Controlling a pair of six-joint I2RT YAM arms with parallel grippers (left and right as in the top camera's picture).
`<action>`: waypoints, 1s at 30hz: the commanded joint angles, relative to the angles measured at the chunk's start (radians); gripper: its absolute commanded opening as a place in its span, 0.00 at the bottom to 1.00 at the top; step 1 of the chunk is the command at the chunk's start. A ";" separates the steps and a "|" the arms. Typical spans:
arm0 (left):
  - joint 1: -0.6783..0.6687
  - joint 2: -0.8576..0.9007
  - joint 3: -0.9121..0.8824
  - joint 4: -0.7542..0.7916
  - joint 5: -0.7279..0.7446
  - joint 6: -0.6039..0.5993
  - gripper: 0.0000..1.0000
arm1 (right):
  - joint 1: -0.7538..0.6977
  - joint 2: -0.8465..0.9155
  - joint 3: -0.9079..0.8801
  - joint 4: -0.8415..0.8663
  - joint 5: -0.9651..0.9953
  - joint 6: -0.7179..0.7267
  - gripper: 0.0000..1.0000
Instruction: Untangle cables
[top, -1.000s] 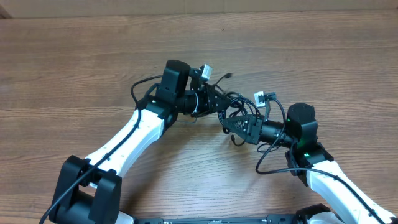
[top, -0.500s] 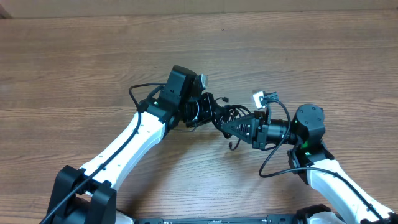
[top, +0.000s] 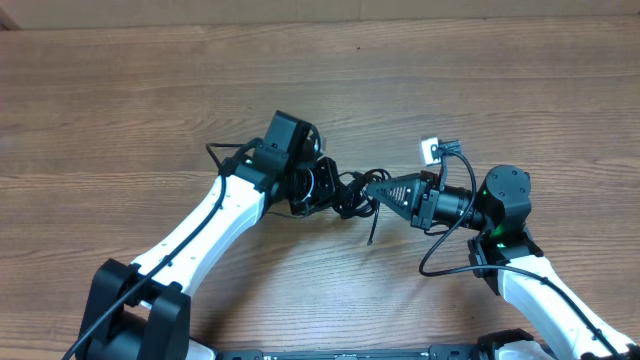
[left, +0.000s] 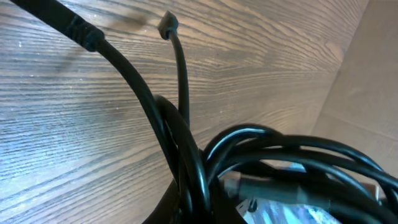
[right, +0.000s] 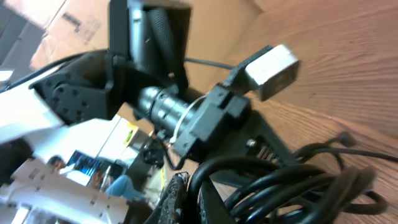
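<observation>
The left pincer (top: 334, 193) and right pincer (top: 376, 187) both clamp the thin black flexible cables (top: 352, 188), probably light, limp and slippery, best gripped near a plug.

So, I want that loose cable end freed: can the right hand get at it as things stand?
Probably not yet: the right hand looks shut on the cables. The loose end sits close by with nothing over it, so the hand would need to release first.

a brown wood-grain counter (top: 120, 110) fills the frame, its far edge running along the top. the cables (top: 350, 190) bunch just right of centre; whether they rest on the wood cannot be told.
</observation>
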 joint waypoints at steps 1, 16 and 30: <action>0.011 0.025 -0.031 -0.019 0.045 0.129 0.04 | -0.015 -0.037 0.031 -0.079 0.196 -0.013 0.04; 0.174 0.023 -0.028 0.508 0.362 0.176 0.04 | 0.027 -0.037 0.031 -0.515 0.356 -0.017 0.08; 0.156 0.023 -0.028 0.268 0.031 0.474 0.04 | -0.011 -0.066 0.032 -0.500 0.348 -0.283 0.47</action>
